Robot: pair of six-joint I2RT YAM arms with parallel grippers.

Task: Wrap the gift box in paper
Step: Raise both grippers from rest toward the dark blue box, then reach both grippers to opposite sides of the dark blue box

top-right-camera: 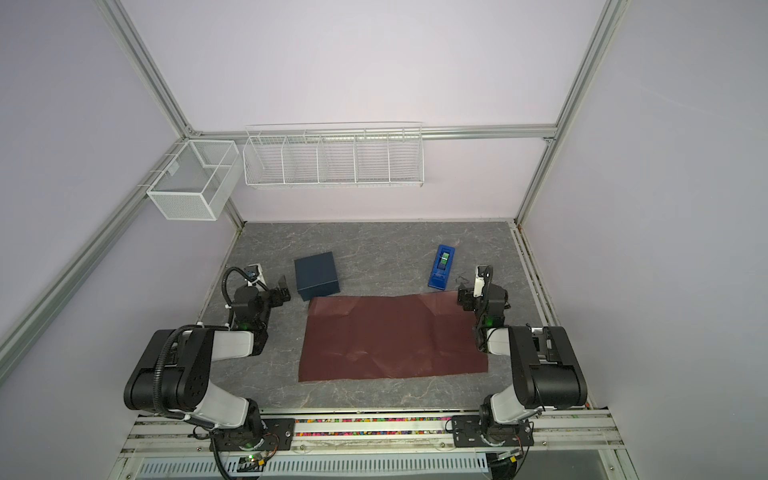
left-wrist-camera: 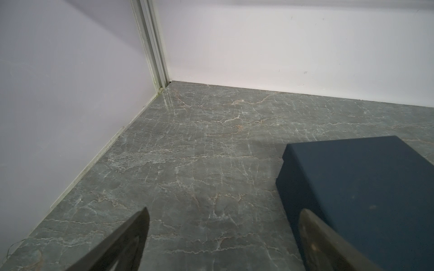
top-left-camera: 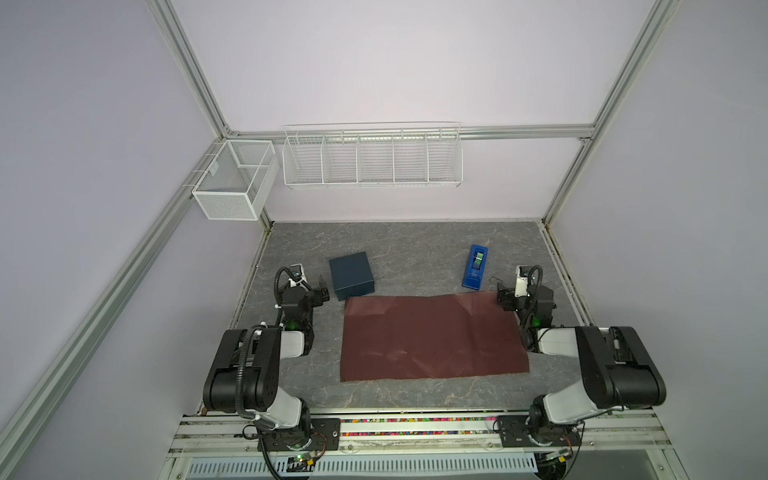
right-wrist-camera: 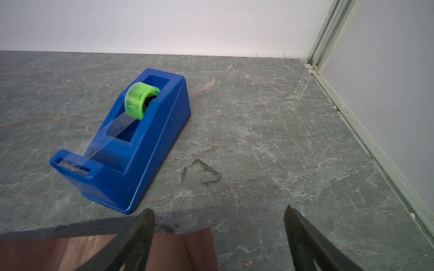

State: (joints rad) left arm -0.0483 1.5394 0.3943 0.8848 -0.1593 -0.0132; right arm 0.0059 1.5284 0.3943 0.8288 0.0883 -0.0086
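Opening stage of the wrapping, seen from above and from both wrists. Nearest the robot, the paper [top-left-camera: 432,336] lay flat and creased on the table [top-left-camera: 415,245], with nothing resting on it. At its far corners stood the two arms. The left tool [top-left-camera: 324,289] was beside the far left corner, jaws wide apart and empty. The right tool [right-wrist-camera: 218,210] was above the far right corner, jaws likewise apart and empty, one finger [right-wrist-camera: 138,234] over the sheet.

Just beyond the left tool sat the box [top-left-camera: 351,274], lid on and upright, off the paper. Its near edge met the sheet's far left corner, though whether the two touched could not be told. In the left wrist view the box [left-wrist-camera: 359,187] lay to the outside of one finger [left-wrist-camera: 314,232] and not between the jaws. Farther right, beyond the right tool, stood the tape dispenser [right-wrist-camera: 131,136], well apart from the box.

No fold had been made and the box had not yet been set on the sheet, so the step in hand was judged to be fetching it. The next move would call for the left tool to shift sideways until its jaws straddled the box, then close and carry it to the middle of the paper.
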